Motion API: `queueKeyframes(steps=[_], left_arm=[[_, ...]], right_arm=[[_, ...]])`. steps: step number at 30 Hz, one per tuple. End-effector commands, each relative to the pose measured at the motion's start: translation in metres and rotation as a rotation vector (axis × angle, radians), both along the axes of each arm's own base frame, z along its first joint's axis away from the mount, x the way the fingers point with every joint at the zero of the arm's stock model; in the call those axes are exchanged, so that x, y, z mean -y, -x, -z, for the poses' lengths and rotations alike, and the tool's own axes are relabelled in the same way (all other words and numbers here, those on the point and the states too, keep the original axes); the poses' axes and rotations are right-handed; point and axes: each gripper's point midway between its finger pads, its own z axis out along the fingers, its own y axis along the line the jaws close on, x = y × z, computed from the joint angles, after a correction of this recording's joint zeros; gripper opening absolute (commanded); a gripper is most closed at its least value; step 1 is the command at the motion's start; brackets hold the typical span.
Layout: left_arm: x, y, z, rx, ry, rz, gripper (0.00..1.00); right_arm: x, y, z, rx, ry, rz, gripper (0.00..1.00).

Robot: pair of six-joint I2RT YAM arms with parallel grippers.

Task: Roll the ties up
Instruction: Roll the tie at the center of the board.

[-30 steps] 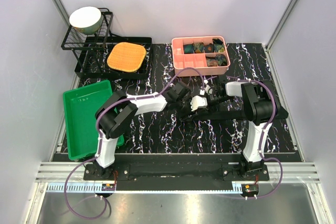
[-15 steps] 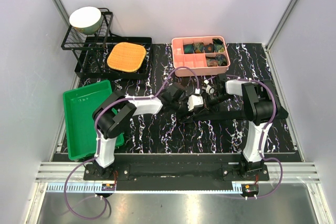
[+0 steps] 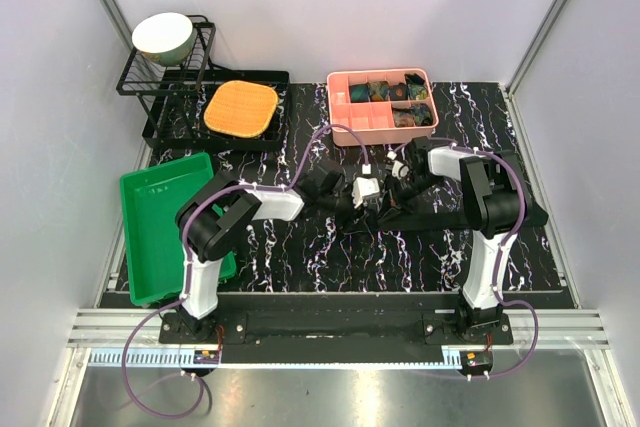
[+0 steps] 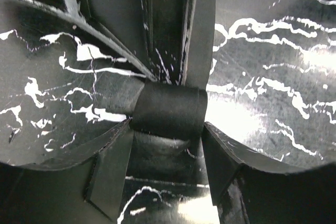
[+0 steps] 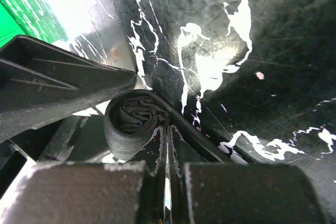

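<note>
Two robot arms are facing each other over a black tie (image 4: 170, 109) near the middle of a black, white-veined table (image 3: 300, 257). One end of the tie is sitting wound into a tight roll, its axis lying flat along the surface. The unrolled length (image 3: 430, 219) is stretching away toward the right edge and passing under the right arm.

The left gripper (image 4: 167, 129) is pointing in from the left with its jaws standing apart, one finger (image 4: 113, 171) flanking each side of the roll. Whether the pads are touching the fabric is not clear. The right gripper (image 5: 167, 169) is pointing in from the opposite side with its jaws pressed together. Its tips are sitting just beside the roll, where the loose strip is leaving it, and the wrist view is not showing whether any fabric is pinched between them.

A pink tray (image 3: 350, 129) is standing along the far edge, right of the middle. It is carrying several rolled patterned ties (image 3: 395, 92) in its far and right compartments. A green tray (image 3: 160, 217) is lying by the left edge. A black wire rack (image 3: 165, 82) is occupying the far left corner, with a pale bowl (image 3: 163, 35) resting upright on top and an orange pad (image 3: 240, 109) lying on its low shelf.
</note>
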Motion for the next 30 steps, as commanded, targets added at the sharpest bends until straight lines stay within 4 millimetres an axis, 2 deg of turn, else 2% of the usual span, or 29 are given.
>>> queueKeyframes(steps=[1, 5, 9, 13, 17, 18, 25, 26, 30], left_arm=[[0.004, 0.011, 0.013, -0.086, 0.033, 0.012, 0.6], [0.012, 0.009, 0.006, -0.073, 0.071, 0.038, 0.61], [0.013, 0.009, 0.01, -0.057, 0.065, 0.064, 0.61], [0.006, 0.007, 0.025, -0.012, -0.016, 0.069, 0.55], [-0.003, 0.005, 0.039, 0.021, -0.099, 0.049, 0.42], [-0.005, 0.004, 0.042, 0.028, -0.117, 0.034, 0.31], [-0.019, 0.001, 0.054, 0.033, -0.192, -0.026, 0.01], [-0.022, 0.002, 0.056, 0.033, -0.207, -0.031, 0.0], [-0.034, 0.001, 0.058, 0.062, -0.271, -0.063, 0.0]], right_arm=[[0.033, 0.0, 0.045, 0.053, 0.254, -0.082, 0.0], [0.032, -0.001, 0.047, 0.056, 0.264, -0.093, 0.0], [0.032, -0.002, 0.047, 0.06, 0.273, -0.099, 0.0], [0.032, -0.003, 0.047, 0.061, 0.273, -0.106, 0.0], [0.028, -0.005, 0.042, 0.067, 0.248, -0.114, 0.0], [0.026, -0.006, 0.04, 0.071, 0.233, -0.119, 0.0], [0.012, -0.011, 0.01, 0.076, 0.137, -0.119, 0.0], [0.012, -0.014, 0.003, 0.076, 0.131, -0.112, 0.01], [0.019, -0.02, -0.018, 0.103, 0.099, -0.126, 0.15]])
